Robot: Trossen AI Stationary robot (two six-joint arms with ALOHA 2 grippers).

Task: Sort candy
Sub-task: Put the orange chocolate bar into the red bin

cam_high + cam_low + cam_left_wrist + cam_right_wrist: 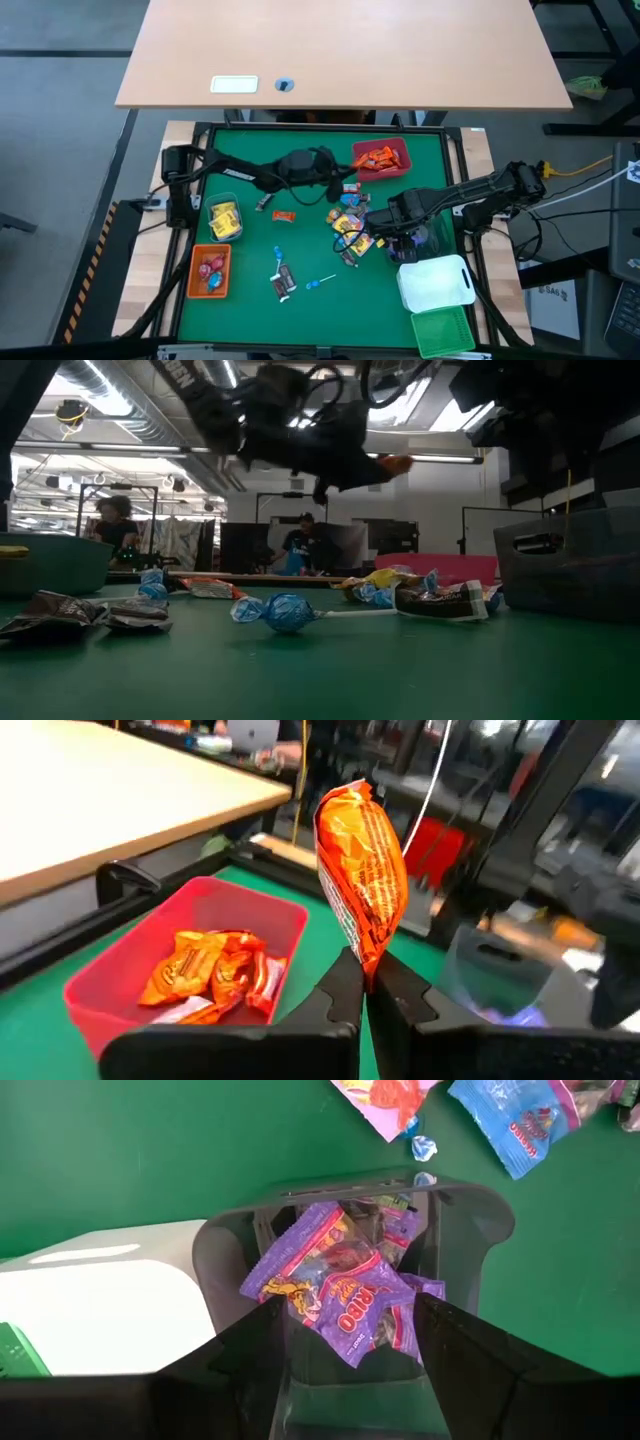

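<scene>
Left gripper (362,982) above surface near red bin (105,985), fingers pinched on orange wrapper (362,870); more orange candy (215,970) inside bin, at 1 o'clock of green surface (260,250)

Right gripper (345,1330) over clear bin (480,1220) at 3 o'clock, fingers spread wide, purple packet (345,1295) between them, lying in bin

Loose pile (350,228) mid-surface

The high camera hung over the desk (310,215) and looked straight down, taking in both arms; the low one sat at desk-top height, facing level across the green mat into the room, close on a blue sweet (283,611); the left wrist camera looked past its own claw (362,982) towards the red bin (165,955), which the high view shared; the right wrist camera peered down, very near, into the clear bin (352,1240).
</scene>
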